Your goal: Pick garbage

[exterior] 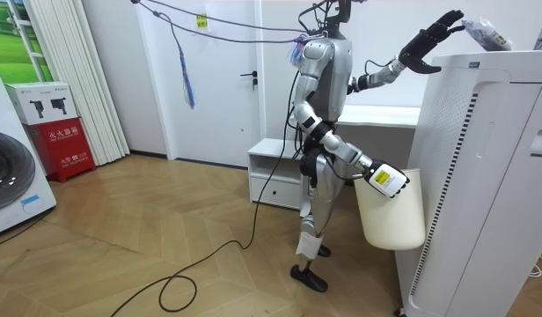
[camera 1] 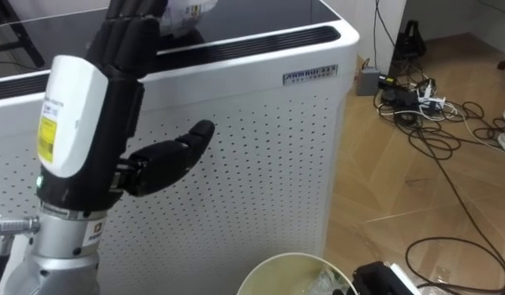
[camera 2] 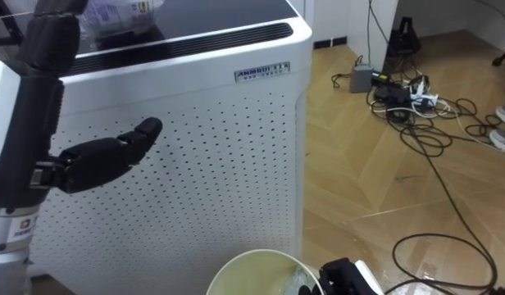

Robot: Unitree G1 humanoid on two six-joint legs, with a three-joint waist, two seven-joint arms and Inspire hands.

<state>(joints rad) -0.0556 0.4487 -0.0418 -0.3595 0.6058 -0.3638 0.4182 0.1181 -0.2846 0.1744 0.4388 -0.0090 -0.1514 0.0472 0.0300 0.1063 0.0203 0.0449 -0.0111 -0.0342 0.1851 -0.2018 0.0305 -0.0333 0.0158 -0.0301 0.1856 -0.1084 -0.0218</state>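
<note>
A crumpled whitish plastic wrapper (camera 1: 187,12) lies on the dark top of a tall white perforated appliance (camera 1: 252,156). I stand close beside that appliance. My left hand (camera 1: 125,57) is raised against its side with straight fingers, open, the fingertips at the top edge just left of the wrapper and the thumb (camera 1: 166,156) sticking out to the right. In the room view the same hand (exterior: 434,40) reaches up towards the wrapper (exterior: 487,33). My right hand (camera 1: 384,279) grips the rim of a cream waste bin (camera 1: 289,270), which hangs off the floor (exterior: 390,216).
Tangled cables and a power strip (camera 1: 425,106) lie on the wooden floor to the right. A low white cabinet (exterior: 275,172) stands behind me, a washing machine (exterior: 7,180) at the room view's left, and a cable loop (exterior: 179,286) lies on the floor.
</note>
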